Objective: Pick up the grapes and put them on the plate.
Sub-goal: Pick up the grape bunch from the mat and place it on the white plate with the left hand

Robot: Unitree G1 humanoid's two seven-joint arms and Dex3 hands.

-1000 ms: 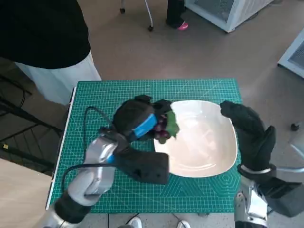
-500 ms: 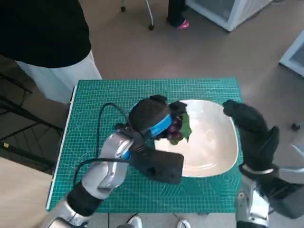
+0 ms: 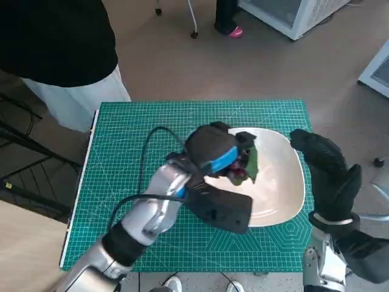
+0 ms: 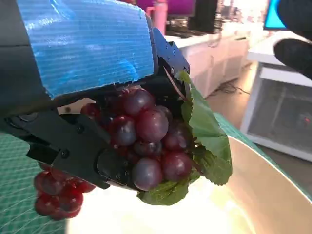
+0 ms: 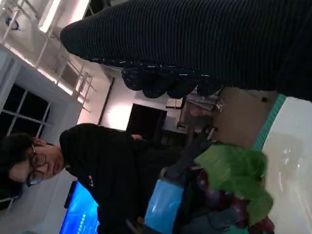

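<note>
Got my left hand gripping the red grapes, leaf and all, over the white plate. Right hand beside the rim, fingers loosely open, holding nothing.

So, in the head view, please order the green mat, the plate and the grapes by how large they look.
1. green mat, clearly largest.
2. plate, partly covered by the left robot hand.
3. grapes, smallest; mostly hidden in that hand.
</note>
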